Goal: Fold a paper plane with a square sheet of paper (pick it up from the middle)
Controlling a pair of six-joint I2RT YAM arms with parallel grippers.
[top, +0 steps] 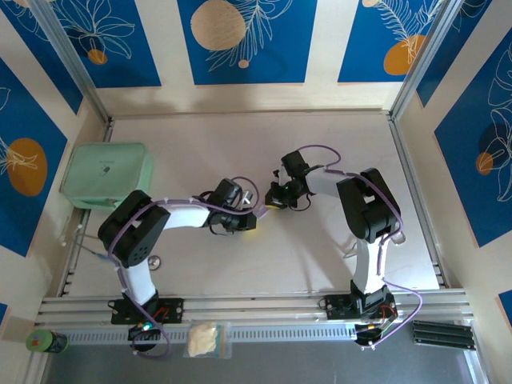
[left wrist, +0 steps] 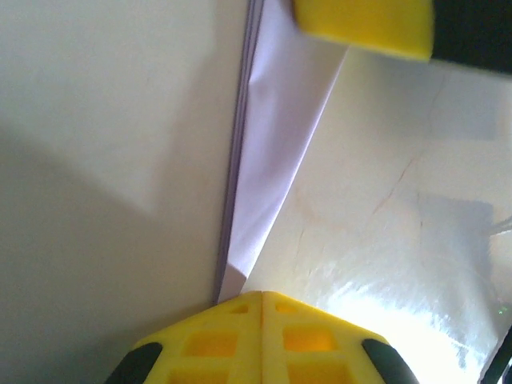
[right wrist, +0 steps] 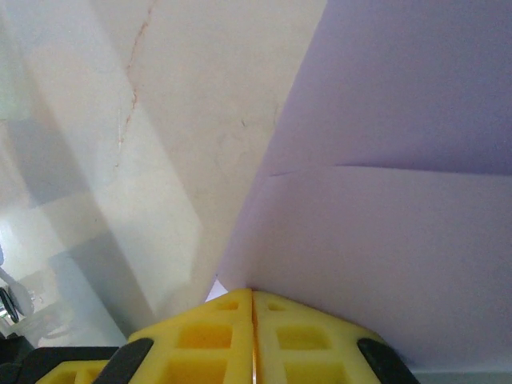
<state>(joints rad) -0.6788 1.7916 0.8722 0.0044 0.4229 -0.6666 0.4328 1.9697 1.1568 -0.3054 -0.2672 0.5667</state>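
Top view: the left end effector [top: 254, 221] and right end effector [top: 270, 202] meet at frame centre; a thin strip of pale lilac paper sits between them.

Left wrist: the paper [left wrist: 272, 160], a narrow, pale lilac fold, runs from bottom centre to top, leaning right. The left end effector is shut beside its lower tip, and a yellow pad hides its top.

Right wrist: lilac paper with 1 crease covers the right of the frame, its edge clamped in the right end effector.

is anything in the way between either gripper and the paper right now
Nothing visible stands in the way. The right gripper is shut on the folded lilac paper and the left gripper is shut beside it, with no other object between.
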